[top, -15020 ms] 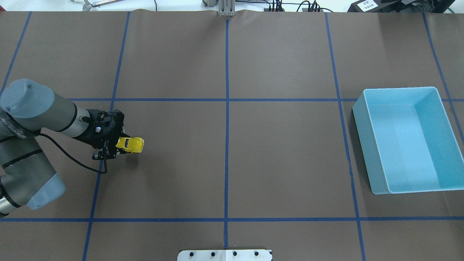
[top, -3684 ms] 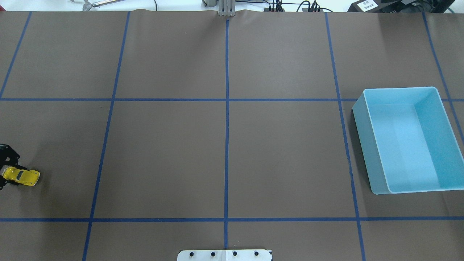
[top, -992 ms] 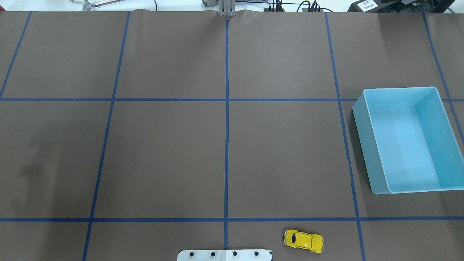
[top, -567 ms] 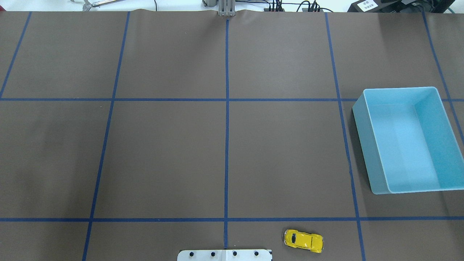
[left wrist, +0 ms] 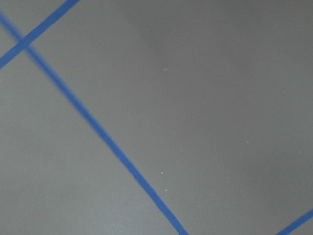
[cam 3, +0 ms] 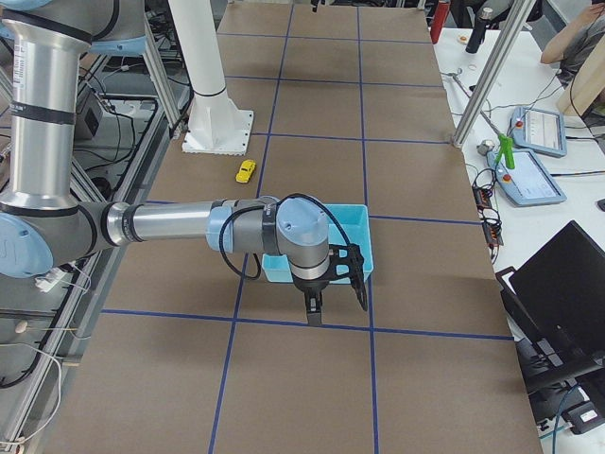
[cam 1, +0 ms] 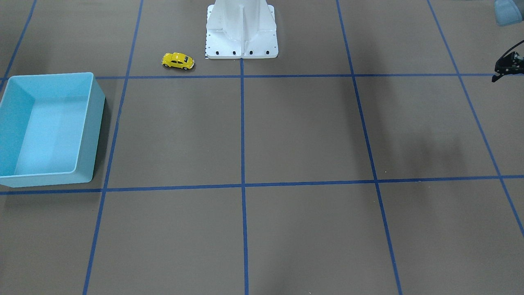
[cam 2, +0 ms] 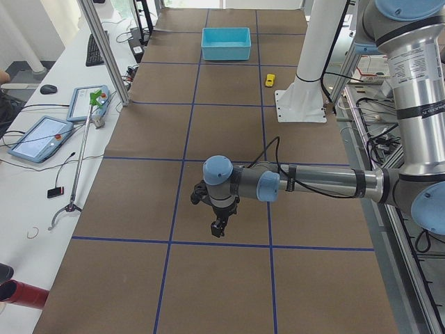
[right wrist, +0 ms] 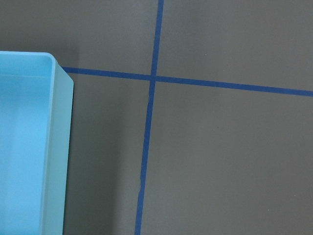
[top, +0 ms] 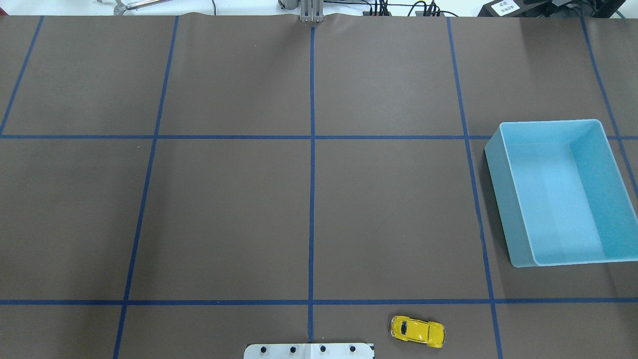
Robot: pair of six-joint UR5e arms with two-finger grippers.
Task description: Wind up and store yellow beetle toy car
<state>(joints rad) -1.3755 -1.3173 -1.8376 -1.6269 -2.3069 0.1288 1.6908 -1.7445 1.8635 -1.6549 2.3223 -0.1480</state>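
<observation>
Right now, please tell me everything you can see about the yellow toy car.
The toy car is tiny, bright yellow and rounded like a Beetle, with dark windows and small silvery wheels; its shell looks glossy. It stands upright on its wheels on the brown table, just to the robot's right of the white base plate and on the robot's side of a blue tape line, lying roughly along that line. It is well outside the light blue bin. Only the table touches it.

- I find the toy car [top: 417,331] standing on the tabletop [top: 224,214], near the robot's base plate [top: 309,351], on its right and not touching it.
- The bin [top: 498,199] sits well apart from the car, farther forward and farther right, at the tabletop's right end.
</observation>
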